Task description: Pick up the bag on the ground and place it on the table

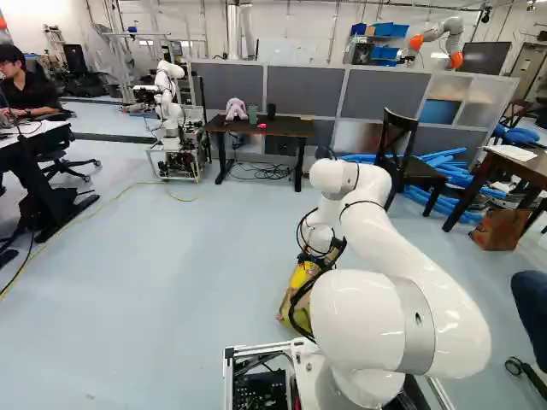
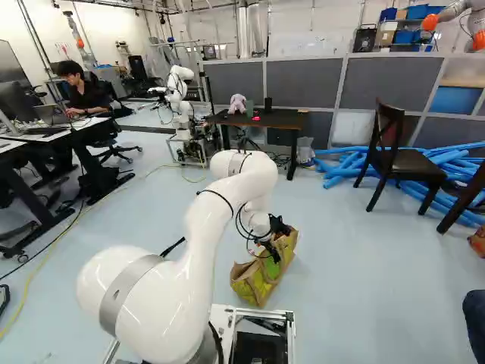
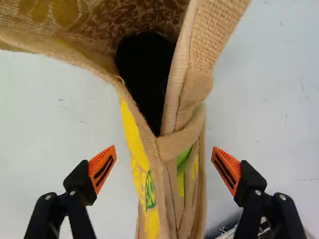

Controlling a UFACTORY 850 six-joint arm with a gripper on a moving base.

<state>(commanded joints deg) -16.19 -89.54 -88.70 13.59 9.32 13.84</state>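
In the right base view, with twelve o'clock straight ahead, the white jointed arm (image 2: 227, 220) reached forward to a tan woven bag with yellow and green printing (image 2: 254, 284), which stood on the pale blue-grey floor (image 2: 356, 280). The jaws hung over its mouth. At twelve o'clock from the bag, well apart from it, stood the black-topped desk (image 2: 292, 121), bearing a pale pink plush toy (image 2: 238, 104), a dark green cup (image 2: 249, 109) and a black cylinder (image 2: 267, 106). Another robot (image 2: 179, 98), white and mounted on a metal frame, was at nine o'clock from the desk; a dark wooden chair (image 2: 388, 136) was at three, with bright blue tubes (image 2: 451, 163) behind it.

In the left base view the arm partly covered the bag. The desk lay between eleven and twelve o'clock from it, and a brown bag (image 1: 496, 229) sat on the floor at four o'clock from the desk.

In the wrist view the jaws were spread wide, holding nothing. Their ribbed orange pads (image 3: 103, 169) stood at nine and three o'clock of the tan bag's narrow end, both apart from it. The bag's dark opening gaped at twelve o'clock, ahead of the jaws, beside a folded woven strap (image 3: 185, 137).
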